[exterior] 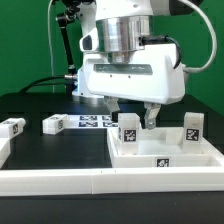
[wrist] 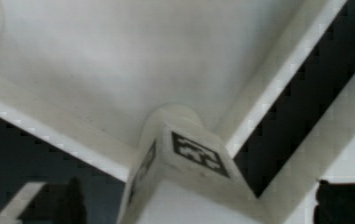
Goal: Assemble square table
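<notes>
White plastic is spread across the exterior view. The square slab (exterior: pixel 165 152) lies on the black tabletop (exterior: pixel 60 150) toward the exterior view's right, with its raised rim up and a small tag on its front edge. One upright leg (exterior: pixel 128 129) stands at the slab's near corner on the exterior view's left. A second leg (exterior: pixel 192 126) stands at the near corner on the right. The claw (exterior: pixel 131 112) hangs directly over the first of these, its fingers spread wide on either side and not touching the block. Well apart, toward the exterior view's left, a loose leg (exterior: pixel 52 123) and another loose leg (exterior: pixel 12 127) lie on the tabletop. The marker board (exterior: pixel 95 122) lies flat between them and the slab. A long border rail (exterior: pixel 100 181) runs along the front.

The wrist view looks steeply down on the upright leg (wrist: pixel 195 152), tag facing the camera, standing against the slab's pale rim (wrist: pixel 138 70). Dark tabletop shows at either side.
</notes>
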